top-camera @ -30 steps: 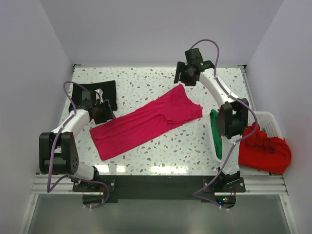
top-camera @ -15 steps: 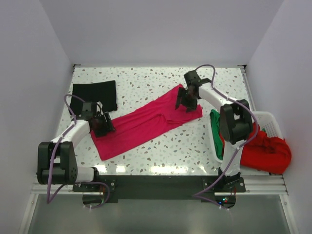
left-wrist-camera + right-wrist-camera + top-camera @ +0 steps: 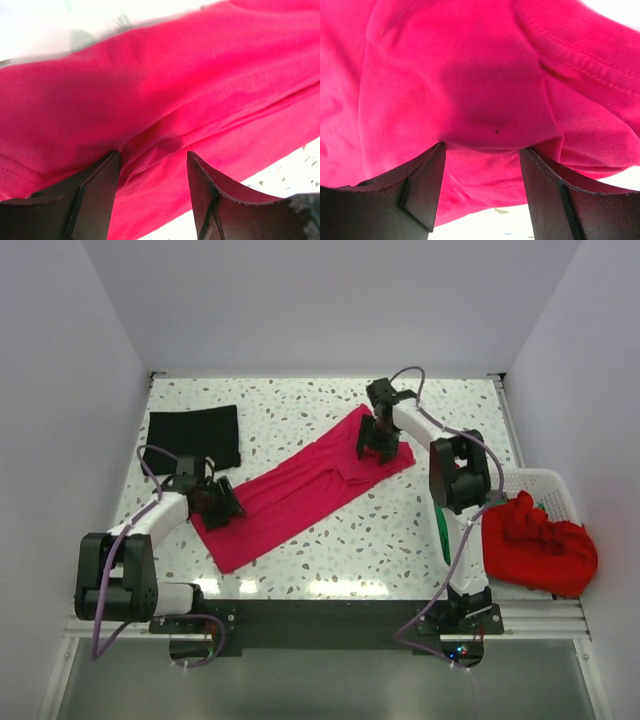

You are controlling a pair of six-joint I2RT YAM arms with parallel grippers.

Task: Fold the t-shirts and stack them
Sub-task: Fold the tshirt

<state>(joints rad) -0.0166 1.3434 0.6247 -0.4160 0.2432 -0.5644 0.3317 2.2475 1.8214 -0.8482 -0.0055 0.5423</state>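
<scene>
A magenta-pink t-shirt lies folded lengthwise in a long strip across the middle of the table. My left gripper is down on its near-left end; in the left wrist view the open jaws straddle a pinch of pink cloth. My right gripper is down on the far-right end; its open jaws straddle a bulge of pink cloth. A black t-shirt lies folded at the far left. A red t-shirt and a green one sit at the right.
A white lattice basket stands at the right edge under the red shirt. The speckled table has walls at the back and both sides.
My right gripper came down from the far side onto the shirt's far-right end. My left gripper moved nearer and right onto the shirt's near-left end.
</scene>
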